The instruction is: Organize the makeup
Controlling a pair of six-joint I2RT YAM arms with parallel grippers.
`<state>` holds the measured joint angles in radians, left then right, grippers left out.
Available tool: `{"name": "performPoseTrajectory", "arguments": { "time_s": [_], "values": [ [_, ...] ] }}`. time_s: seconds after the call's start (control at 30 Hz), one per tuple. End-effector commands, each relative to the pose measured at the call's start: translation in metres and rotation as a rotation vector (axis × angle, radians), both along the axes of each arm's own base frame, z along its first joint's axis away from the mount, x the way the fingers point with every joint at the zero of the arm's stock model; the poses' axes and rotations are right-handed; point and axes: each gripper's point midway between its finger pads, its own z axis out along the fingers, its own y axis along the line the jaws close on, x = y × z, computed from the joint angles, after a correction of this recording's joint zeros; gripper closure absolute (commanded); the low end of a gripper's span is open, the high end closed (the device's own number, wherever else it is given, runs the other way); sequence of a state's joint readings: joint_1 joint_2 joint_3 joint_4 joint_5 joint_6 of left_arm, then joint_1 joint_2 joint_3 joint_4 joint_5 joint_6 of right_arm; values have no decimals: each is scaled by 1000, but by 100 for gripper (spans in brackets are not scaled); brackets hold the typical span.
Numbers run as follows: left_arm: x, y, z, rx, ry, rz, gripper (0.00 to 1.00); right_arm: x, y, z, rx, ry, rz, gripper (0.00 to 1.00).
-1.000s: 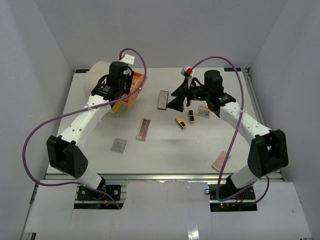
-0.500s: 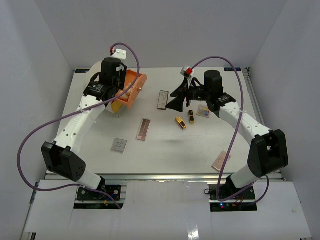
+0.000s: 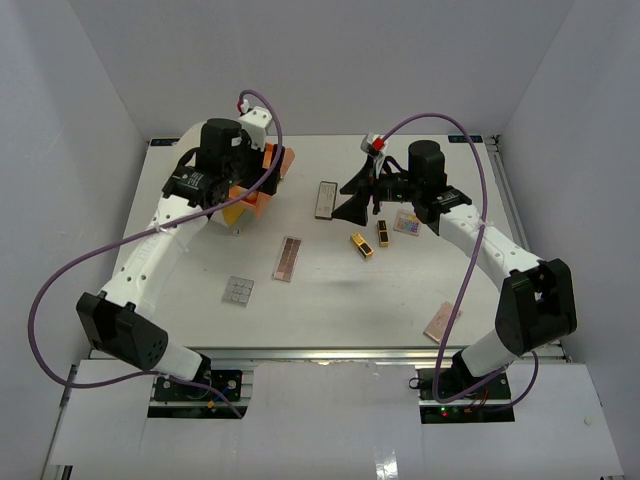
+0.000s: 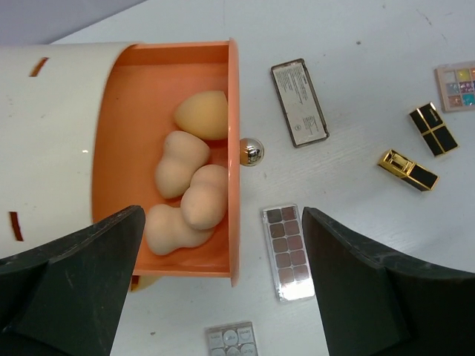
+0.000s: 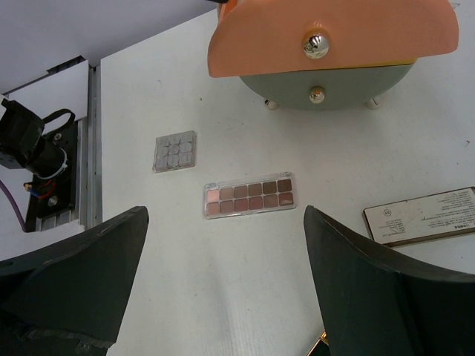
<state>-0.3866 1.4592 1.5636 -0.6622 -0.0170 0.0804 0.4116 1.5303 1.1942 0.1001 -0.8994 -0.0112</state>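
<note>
- Jaws first: my left gripper (image 4: 223, 213) is spread wide with nothing between the fingers, and my right gripper (image 5: 224, 211) is just as wide and just as empty.
- Below the left one the orange drawer (image 4: 133, 111) of the cream cylinder (image 4: 52, 133) stands pulled out, with the four sponges (image 4: 185, 189) bunched inside, touching one another.
- A second ago my left wrist sat high over the drawer's front. Now it has lifted and tipped its fingers a little to the right, still over the drawer. My right arm has not moved.
- My reading — the sponges are filed, and the flat pieces and tubes come next.
- Out on the table (image 3: 330, 300) are:
  - two lipstick tubes (image 4: 408, 169) by my right gripper
  - the grey palette (image 4: 299, 102), right of the drawer knob
  - the brown-shade palette (image 4: 286, 252), just right of the drawer
  - the small grey palette (image 4: 231, 340), nearer
  - the multicolour palette (image 4: 460, 85), further right
  - the pinkish palette (image 3: 442, 322), near the right front edge
- Pose: my left arm is stretched far and left with the wrist tipped well off vertical. My right arm is bent in from the right, hovering clear of the table.
</note>
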Motion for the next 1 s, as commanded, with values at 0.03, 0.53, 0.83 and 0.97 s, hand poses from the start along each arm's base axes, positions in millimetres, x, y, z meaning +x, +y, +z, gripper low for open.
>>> {"name": "performPoseTrajectory", "arguments": {
  "time_s": [0.03,0.53,0.83,0.97],
  "values": [
    [5,-11,-11,18,35,-63,2,-3,-2,8,12,-36,22,8],
    [48,21,6,285,-191,292,2,-5,1,-3,7,0,51,8],
    [48,18,11,362,-255,309,2,-5,1,-5,8,5,60,8],
    [51,27,13,444,-278,328,2,-6,2,-6,8,9,66,8]
  ]
}}
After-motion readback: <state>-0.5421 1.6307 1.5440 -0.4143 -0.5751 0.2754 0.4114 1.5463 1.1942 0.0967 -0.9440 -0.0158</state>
